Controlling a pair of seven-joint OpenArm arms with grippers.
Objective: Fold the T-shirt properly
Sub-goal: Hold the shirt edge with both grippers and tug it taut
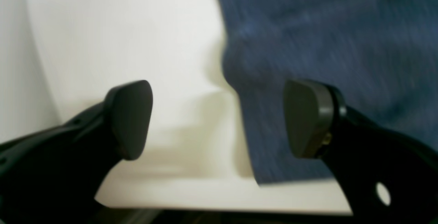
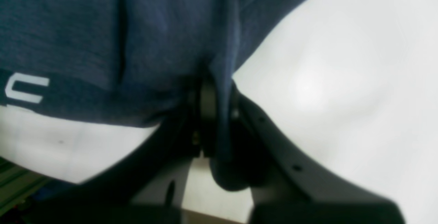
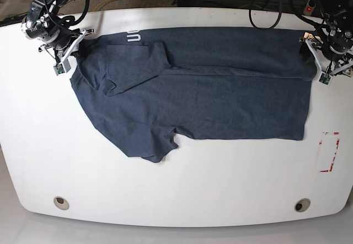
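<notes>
The T-shirt is soft, heathered navy cotton, spread flat on the smooth white table with its far strip folded over toward the middle. Its long axis runs across the table, the collar end with white lettering toward the right gripper and the straight hem toward the left gripper. The right gripper is closed, a fold of the shirt pinched between its black fingers. The left gripper is wide apart and holds nothing; its rounded dark pads straddle the shirt's edge.
</notes>
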